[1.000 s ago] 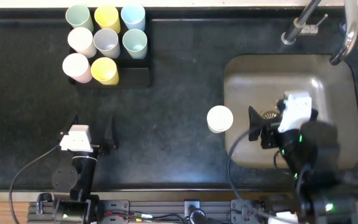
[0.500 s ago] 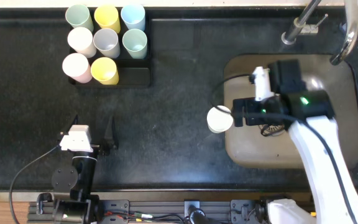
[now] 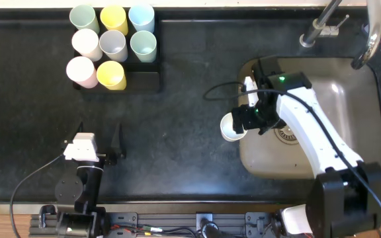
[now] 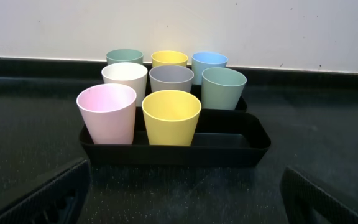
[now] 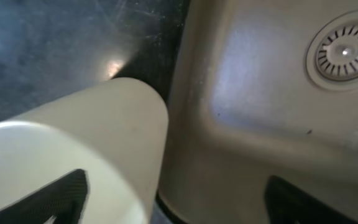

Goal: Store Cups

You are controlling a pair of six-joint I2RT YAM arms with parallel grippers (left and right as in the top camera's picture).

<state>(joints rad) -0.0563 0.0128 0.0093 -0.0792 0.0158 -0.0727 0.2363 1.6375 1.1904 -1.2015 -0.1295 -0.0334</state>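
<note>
The white cup (image 3: 231, 127) stands on the black counter (image 3: 177, 152) just toward 3 o'clock from the middle of the top view, right at the lip of the sink (image 3: 366, 112). The right gripper (image 3: 241, 121) is at the cup's 3 o'clock side with its fingers spread wide (in its own wrist view the cup's wall looms big beside one finger). Honestly I can't tell whether either finger actually touches it. Up at 10 o'clock the tray (image 3: 144, 82) holds eight cups (image 3: 114, 45), and its slot at the 4 o'clock corner is bare. The left gripper (image 3: 99, 140) sits at 8 o'clock, well above the counter, spread wide too, holding nothing, facing the tray.
</note>
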